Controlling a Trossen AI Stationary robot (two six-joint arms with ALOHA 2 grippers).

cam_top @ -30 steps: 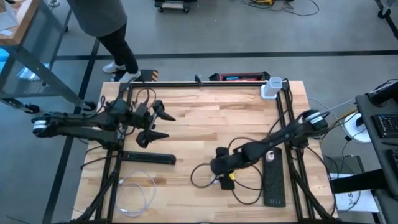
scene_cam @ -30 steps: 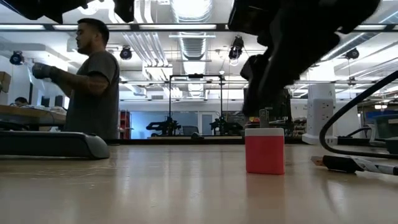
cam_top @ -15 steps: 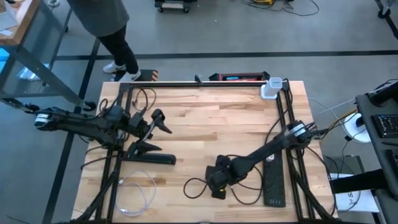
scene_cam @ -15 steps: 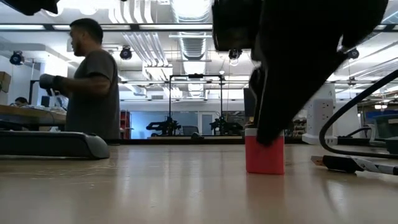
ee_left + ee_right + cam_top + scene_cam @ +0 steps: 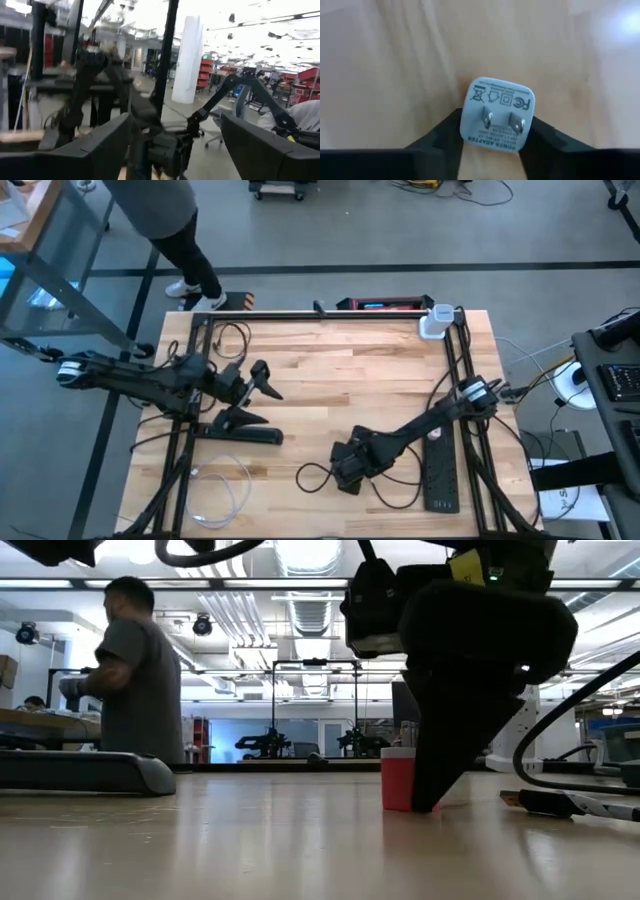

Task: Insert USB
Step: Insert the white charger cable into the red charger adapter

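Surface: wooden table [image 5: 330, 380], lower centre busy.
Change: right gripper [image 5: 496, 134] has dropped onto the power adapter [image 5: 497, 113], fingers clamping it.
Meaning: adapter secured; USB insertion pending.
Left gripper [image 5: 258, 392]: spread open, idle, left.

Power adapter [image 5: 497, 114], prongs up, stands between the right tool's fingers [image 5: 440, 137].

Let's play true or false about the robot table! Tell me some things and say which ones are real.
1. The right gripper has its fingers on either side of a power adapter. True.
2. The adapter's prongs face the table. False: they face the wrist camera.
3. The left gripper is open. True.
4. A black power strip lies by the table's left edge. False: it lies near the right edge.
5. A person stands beyond the table. True.
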